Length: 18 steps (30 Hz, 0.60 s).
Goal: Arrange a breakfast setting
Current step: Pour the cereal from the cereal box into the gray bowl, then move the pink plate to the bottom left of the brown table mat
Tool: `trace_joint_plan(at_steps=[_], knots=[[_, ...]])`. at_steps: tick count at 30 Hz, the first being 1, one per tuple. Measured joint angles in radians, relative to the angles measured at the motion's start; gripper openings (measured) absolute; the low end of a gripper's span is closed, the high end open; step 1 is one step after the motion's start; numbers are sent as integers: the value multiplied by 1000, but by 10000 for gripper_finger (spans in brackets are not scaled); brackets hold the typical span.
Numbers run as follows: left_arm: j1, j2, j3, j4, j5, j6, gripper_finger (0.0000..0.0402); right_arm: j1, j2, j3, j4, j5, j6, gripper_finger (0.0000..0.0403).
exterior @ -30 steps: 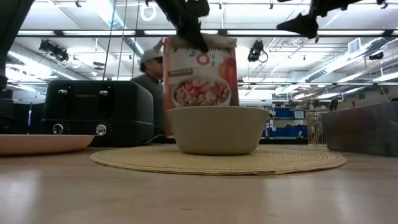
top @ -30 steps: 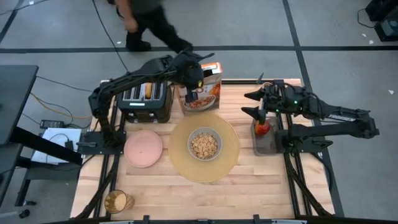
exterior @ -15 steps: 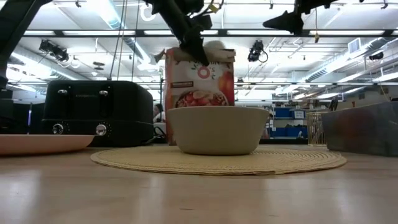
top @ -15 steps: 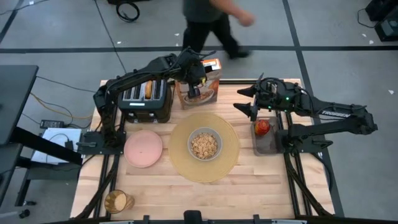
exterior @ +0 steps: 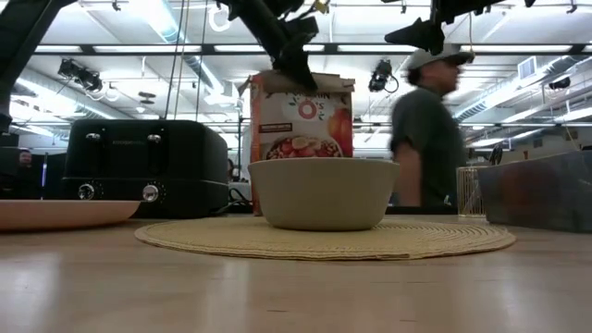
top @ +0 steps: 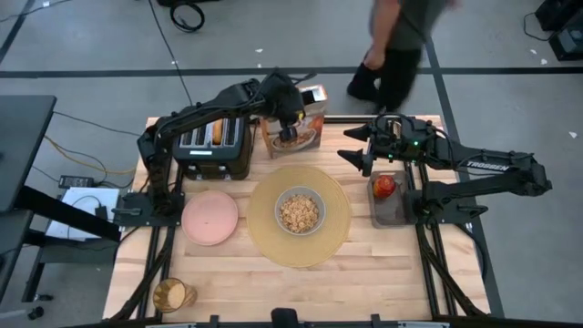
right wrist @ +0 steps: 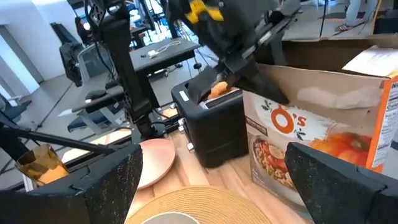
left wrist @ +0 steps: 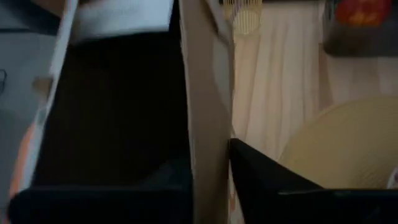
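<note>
A person walks past the far edge of the wooden desk (top: 383,273). The left tool (top: 290,123) sits at the cereal box (top: 293,128) top, one finger inside; whether it grips, I cannot tell. Withdrawing could tip the box. The right tool (top: 361,152) hangs wide open, empty. The grey bowl (top: 300,210) on the placemat (top: 332,232) holds cereal; the apple (top: 385,185) lies in a tray (top: 390,212).

Round woven tan placemat (top: 321,230), grey bowl (top: 299,210) of golden-brown cereal on it. Pink plate (top: 210,218), black toaster (top: 212,149), red apple (top: 385,186).
</note>
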Motion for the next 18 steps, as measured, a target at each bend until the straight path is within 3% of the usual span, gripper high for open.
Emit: trace_joint_plan(at_steps=[5,9,18], knots=[[-8,-22,16,-3,2,-6,159,-16,0,0,-18,-16,-7,394],[-20,-27,110,-63,29,-24,189,-33,-1,0,-48,-23,-22,394],[-71,-57,416,-333,146,-156,194,-51,1,5,-175,-5,22,378]])
